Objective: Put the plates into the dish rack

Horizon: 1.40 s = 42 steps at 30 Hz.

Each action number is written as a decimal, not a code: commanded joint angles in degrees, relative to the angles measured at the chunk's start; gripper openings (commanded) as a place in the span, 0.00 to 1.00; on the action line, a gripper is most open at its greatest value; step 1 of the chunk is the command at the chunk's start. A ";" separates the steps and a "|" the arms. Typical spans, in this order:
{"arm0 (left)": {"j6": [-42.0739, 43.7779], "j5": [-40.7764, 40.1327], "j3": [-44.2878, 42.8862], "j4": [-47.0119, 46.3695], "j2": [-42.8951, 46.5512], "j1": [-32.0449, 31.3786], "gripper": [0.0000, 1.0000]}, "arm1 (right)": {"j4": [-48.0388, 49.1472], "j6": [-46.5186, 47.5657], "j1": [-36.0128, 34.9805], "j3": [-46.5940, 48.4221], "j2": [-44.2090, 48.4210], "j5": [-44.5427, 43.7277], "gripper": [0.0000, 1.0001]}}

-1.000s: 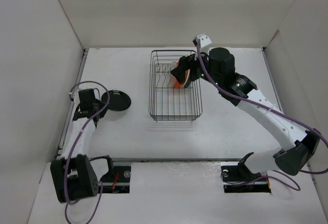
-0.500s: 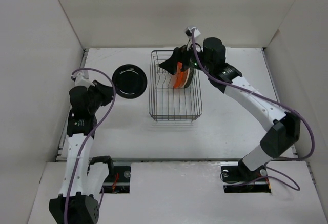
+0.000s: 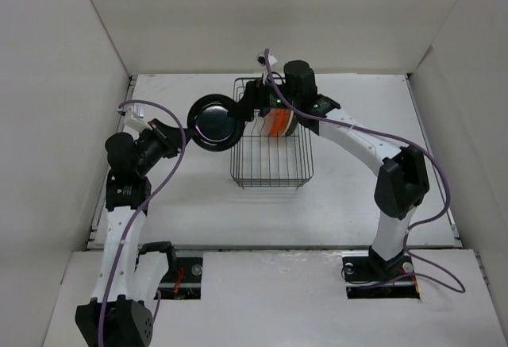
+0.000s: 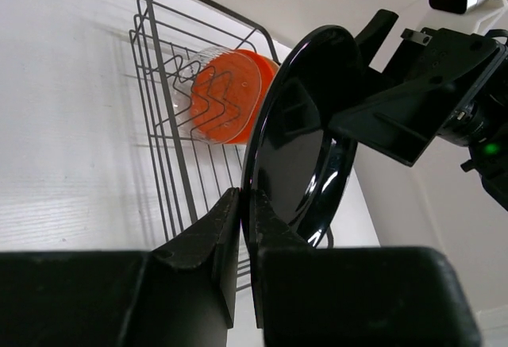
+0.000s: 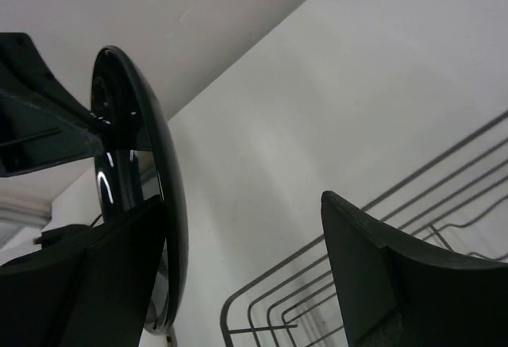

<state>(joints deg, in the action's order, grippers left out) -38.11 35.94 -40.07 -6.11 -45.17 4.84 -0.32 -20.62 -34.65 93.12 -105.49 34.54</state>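
Both arms have swung towards each other since a second ago; the left arm has lifted the glossy black round plate [image 3: 216,123] [image 4: 298,133] [image 5: 151,140] off the bench [image 3: 349,180] at the left and carried it across to the black wire dish rack [image 3: 270,164] [image 4: 171,136], while the right arm has come away from the rack's right side and reached over to its far left corner. Left fingers [image 3: 189,129] [image 4: 244,204] are pinched tight on the plate's rim; the plate hangs in the air, nearly flat, right at that far left corner, though whether it is over the wire or just outside it I cannot tell. Right fingers [image 3: 242,107] [image 5: 238,204] stand wide apart and hold nothing; one of them is just beside the black plate's edge, the other out over the rack's rim. Inside the rack, at the far end, a bright orange round plate [image 3: 274,121] [image 4: 260,85] stands upright among the prongs; a clear textured glass plate [image 4: 202,97] stands just in front of it, as the left wrist view shows; the rest of the rack's slots nearer the arms hold no plates.
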 commanded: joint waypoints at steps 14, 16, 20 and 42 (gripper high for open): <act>0.83 -9.72 -3.25 2.83 -2.82 -0.45 1.00 | 4.72 -5.22 -3.05 2.77 2.83 -7.52 0.00; 3.11 -17.17 -5.70 10.80 -3.96 -0.45 1.00 | -2.03 -2.68 -3.66 5.65 3.36 -17.09 0.00; 7.43 -29.94 -12.64 22.51 -9.92 -0.45 1.00 | -19.33 -0.47 -5.68 17.50 -1.54 -53.67 0.00; 7.43 -29.97 -10.64 22.90 -13.54 1.93 1.00 | -42.67 -8.11 -5.69 37.84 -18.52 -77.70 0.00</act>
<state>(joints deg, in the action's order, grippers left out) -31.66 5.19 -50.48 17.63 -59.83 6.55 -44.58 -26.83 -39.83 128.53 -125.21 -43.03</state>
